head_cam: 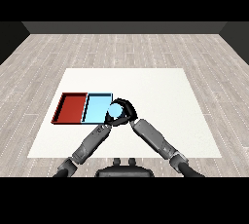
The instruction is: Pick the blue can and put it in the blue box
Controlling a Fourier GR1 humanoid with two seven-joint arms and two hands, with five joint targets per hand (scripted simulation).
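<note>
Blue can (115, 112), round pale top, at light blue tray (97, 107) right edge, right hand (127, 108) curled round it; left hand apparently hidden behind, fingers unreadable.

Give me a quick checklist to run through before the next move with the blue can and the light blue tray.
1. Round blue can held by the black right hand: ok, fingers curl round it.
2. Can over the shallow light blue tray: not ok, it sits at the tray's right edge, partly outside.
3. Light blue tray has free space: ok.
4. Can away from the shallow red tray: ok.
5. Black left hand out of the way: cannot tell, it sits just under the can.
6. Can upright: cannot tell.
</note>
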